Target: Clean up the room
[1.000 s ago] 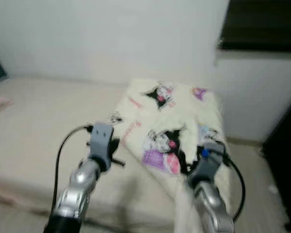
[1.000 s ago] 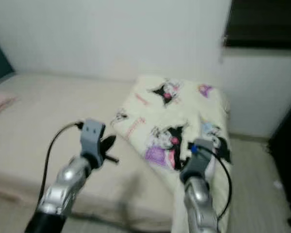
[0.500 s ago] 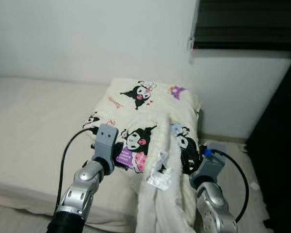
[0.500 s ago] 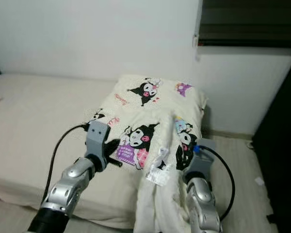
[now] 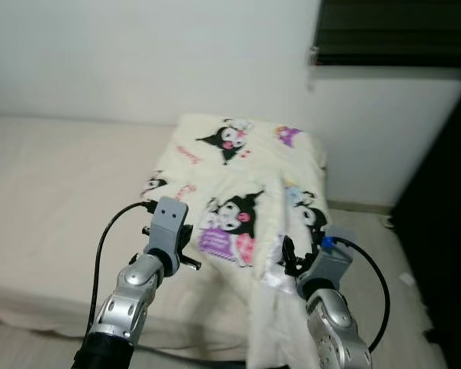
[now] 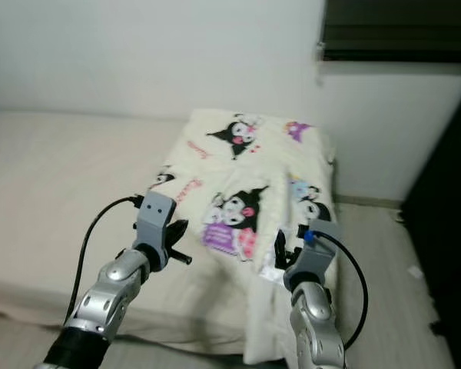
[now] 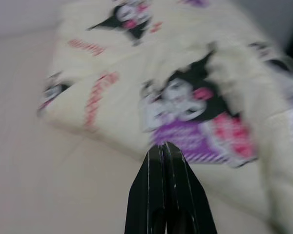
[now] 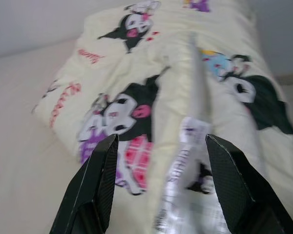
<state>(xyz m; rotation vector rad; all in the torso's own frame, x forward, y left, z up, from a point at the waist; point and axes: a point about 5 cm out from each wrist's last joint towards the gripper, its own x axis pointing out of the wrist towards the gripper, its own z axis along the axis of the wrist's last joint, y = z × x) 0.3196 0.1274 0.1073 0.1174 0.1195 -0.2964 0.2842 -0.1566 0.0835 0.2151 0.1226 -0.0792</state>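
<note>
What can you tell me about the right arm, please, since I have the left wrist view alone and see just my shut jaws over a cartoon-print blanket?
Observer: The right gripper has its jaws open, spread on either side of the blanket's white care label.
Operator: Thank you. Is it clamped on the cloth?
Observer: Not as far as I can see; the label lies in the gap between the jaws.
Operator: And where does the blanket end?
Observer: It is spread over the end of the bed, and its near edge hangs down over the mattress side beside the right arm.
Operator: Where is my left gripper?
Observer: The left gripper hovers over the bare sheet, just beside the blanket's edge.
</note>
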